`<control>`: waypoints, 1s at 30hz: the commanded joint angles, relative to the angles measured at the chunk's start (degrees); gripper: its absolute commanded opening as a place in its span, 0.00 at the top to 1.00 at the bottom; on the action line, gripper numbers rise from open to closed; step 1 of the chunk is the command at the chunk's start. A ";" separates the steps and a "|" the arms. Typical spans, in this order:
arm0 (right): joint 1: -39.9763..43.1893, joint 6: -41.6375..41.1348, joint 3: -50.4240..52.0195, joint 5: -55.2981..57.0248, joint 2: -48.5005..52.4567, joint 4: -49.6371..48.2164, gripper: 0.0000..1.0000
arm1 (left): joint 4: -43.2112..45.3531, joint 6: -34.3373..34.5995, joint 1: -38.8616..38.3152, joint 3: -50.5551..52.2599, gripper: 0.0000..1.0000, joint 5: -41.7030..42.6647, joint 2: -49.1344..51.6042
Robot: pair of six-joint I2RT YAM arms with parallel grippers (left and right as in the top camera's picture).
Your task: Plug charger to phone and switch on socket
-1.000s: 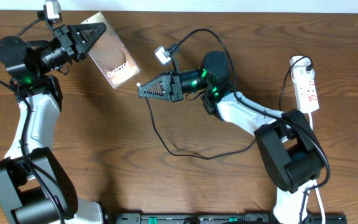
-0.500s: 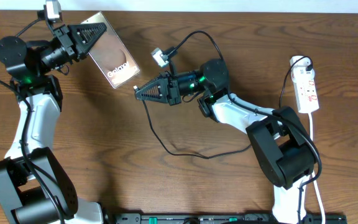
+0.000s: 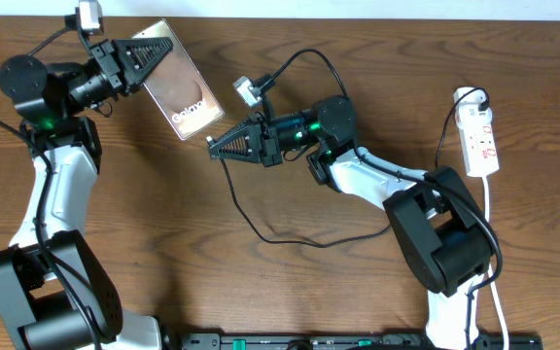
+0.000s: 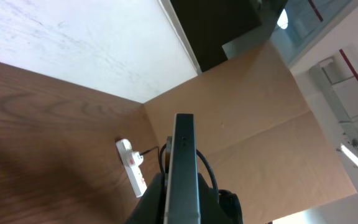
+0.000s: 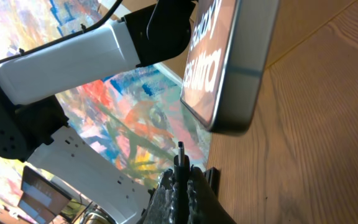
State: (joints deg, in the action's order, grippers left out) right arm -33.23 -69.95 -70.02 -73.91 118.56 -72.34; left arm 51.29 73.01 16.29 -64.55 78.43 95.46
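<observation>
My left gripper (image 3: 136,60) is shut on the phone (image 3: 180,81), a glossy grey-brown slab with white "Galaxy" lettering, held tilted above the table's back left. In the left wrist view its edge (image 4: 183,168) stands between the fingers. My right gripper (image 3: 216,144) is shut on the charger connector (image 5: 180,157); its metal tip points at the phone's lower end (image 5: 235,68), a short gap below it. The thin black cable (image 3: 290,236) trails in a loop across the table. The white socket strip (image 3: 480,139) lies at the far right, also in the left wrist view (image 4: 133,168).
A white cord (image 3: 490,243) runs from the socket toward the front. Thicker black arm cables (image 3: 304,60) arch over the right arm. A dark rail (image 3: 338,341) lines the table's front edge.
My right gripper has moved left with the connector, closing on the phone's lower end. My left gripper has shifted the phone slightly right and tilted it toward the connector.
</observation>
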 commanded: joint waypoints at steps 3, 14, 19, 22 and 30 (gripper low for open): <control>-0.09 -0.33 -0.26 0.55 -0.13 -0.37 0.99 | 0.66 -0.96 -0.24 -1.31 0.93 2.12 -1.27; -0.09 -0.35 -0.26 0.72 -0.13 -1.25 0.99 | 0.22 -2.23 -1.66 -1.31 0.93 2.36 -1.27; -0.09 -0.81 -0.26 0.70 -0.13 -1.77 0.99 | 0.24 -2.47 -1.64 -1.31 0.93 2.29 -1.27; -0.07 -0.76 -0.26 0.70 -0.13 -1.62 0.99 | -0.33 -2.14 -1.64 -1.31 0.93 2.21 -1.27; -0.07 -0.76 -0.26 0.26 -0.13 -1.60 0.99 | -2.58 -1.11 -1.60 -1.31 0.93 1.84 -1.27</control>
State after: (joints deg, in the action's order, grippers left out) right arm -33.23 -70.15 -70.02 -73.91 118.56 -73.58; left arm 48.23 71.77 14.57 -64.55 80.60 95.46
